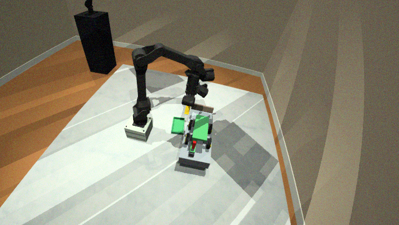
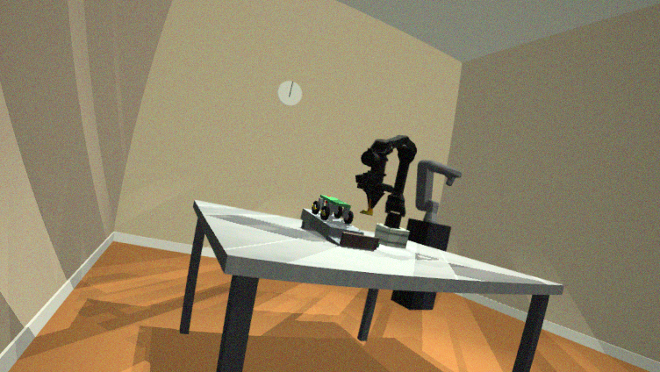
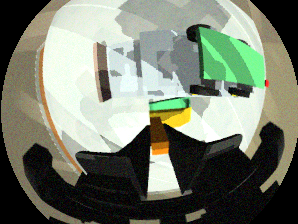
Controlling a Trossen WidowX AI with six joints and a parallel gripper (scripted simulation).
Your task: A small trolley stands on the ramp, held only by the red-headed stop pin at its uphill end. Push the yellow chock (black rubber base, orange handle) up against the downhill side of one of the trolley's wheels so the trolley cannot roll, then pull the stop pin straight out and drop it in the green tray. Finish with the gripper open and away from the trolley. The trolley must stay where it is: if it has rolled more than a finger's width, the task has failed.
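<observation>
My gripper (image 1: 188,105) (image 2: 370,202) (image 3: 155,127) is shut on the orange handle of the yellow chock (image 1: 187,110) (image 2: 367,212) (image 3: 176,118), held in the air beside the ramp's lower end, on the arm-base side. The trolley (image 1: 201,128) (image 2: 335,202) (image 3: 230,60), green-topped with black wheels, stands on the grey ramp (image 1: 201,158) (image 2: 319,224). The red-headed stop pin (image 1: 193,144) (image 3: 267,83) stands at its uphill end. The green tray (image 1: 178,126) (image 3: 167,105) lies beside the ramp, partly hidden behind the chock in the wrist view. The chock touches neither wheel nor ramp.
A brown board (image 1: 202,107) (image 2: 359,240) (image 3: 103,75) stands across the ramp's downhill end. The arm's pale base block (image 1: 137,131) (image 2: 391,235) stands on the table beyond the tray. A black pedestal (image 1: 96,42) (image 2: 427,235) with another arm is outside the table.
</observation>
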